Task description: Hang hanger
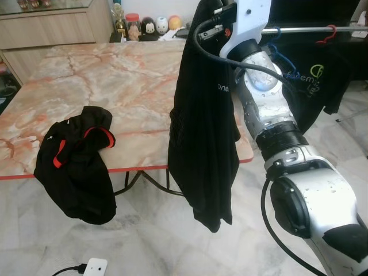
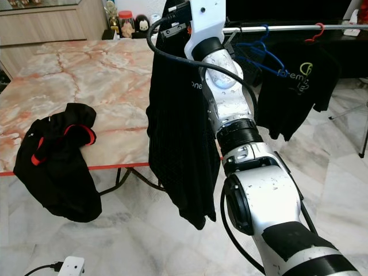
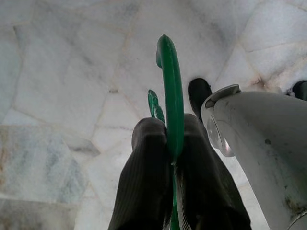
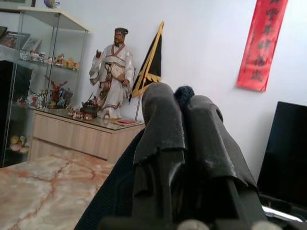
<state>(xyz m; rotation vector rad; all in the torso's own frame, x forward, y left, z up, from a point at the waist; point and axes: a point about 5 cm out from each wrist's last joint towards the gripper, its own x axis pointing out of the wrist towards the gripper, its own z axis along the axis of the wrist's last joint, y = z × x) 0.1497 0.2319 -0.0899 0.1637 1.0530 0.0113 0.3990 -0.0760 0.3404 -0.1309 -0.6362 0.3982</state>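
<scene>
**Right arm up at rail, left holding spare hanger**

Right gripper [image 4: 184, 120] is reaching up beside the horizontal metal clothes rail [image 2: 276, 27], fingers pinching the cloth of a long black garment [image 1: 201, 132]. Left gripper [image 3: 170, 158] is clamping a green plastic hanger [image 3: 170, 96] over marble floor.

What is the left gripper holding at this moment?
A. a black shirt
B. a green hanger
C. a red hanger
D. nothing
B: the left wrist view shows the left gripper with its two black fingers shut on the hook of a green hanger, above the pale marble floor.
</scene>
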